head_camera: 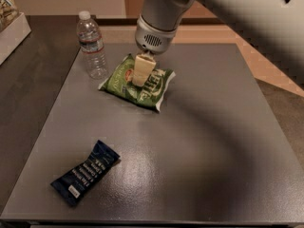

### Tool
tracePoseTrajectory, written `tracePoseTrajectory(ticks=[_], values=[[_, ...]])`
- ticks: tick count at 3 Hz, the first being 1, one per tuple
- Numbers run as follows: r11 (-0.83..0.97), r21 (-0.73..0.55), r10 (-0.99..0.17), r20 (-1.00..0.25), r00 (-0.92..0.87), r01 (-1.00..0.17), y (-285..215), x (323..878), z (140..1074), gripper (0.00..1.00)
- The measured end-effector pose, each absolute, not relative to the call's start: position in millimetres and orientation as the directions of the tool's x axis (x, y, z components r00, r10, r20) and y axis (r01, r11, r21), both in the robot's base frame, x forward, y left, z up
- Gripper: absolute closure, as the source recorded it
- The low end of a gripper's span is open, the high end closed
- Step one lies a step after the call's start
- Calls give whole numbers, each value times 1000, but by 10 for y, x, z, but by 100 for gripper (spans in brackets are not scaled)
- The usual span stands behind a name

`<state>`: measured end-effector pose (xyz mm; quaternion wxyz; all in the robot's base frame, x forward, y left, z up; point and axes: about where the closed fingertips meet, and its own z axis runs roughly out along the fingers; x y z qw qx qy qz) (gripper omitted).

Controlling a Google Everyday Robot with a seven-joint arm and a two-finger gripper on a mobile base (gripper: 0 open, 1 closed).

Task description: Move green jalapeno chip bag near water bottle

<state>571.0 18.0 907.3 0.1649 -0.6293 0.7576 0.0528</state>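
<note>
The green jalapeno chip bag (142,83) lies on the grey table top (199,141), just right of the water bottle (92,45), with a small gap between them. The bottle is clear, with a white cap and a dark label band, and it stands upright at the back left. My gripper (140,78) comes down from above onto the middle of the bag. Its cream fingers (143,66) stand wide apart, letting go of the bag's top. The bag's lower edge rests on the table.
A dark blue snack packet (85,172) lies at the front left of the table. A white box (12,32) sits at the far left edge. My arm (228,8) reaches in from the upper right.
</note>
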Motion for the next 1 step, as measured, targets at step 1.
tracePoseTrajectory(ticks=[1], values=[[201,-128,-936,-317,-152,-971,189,5708,9071,0]])
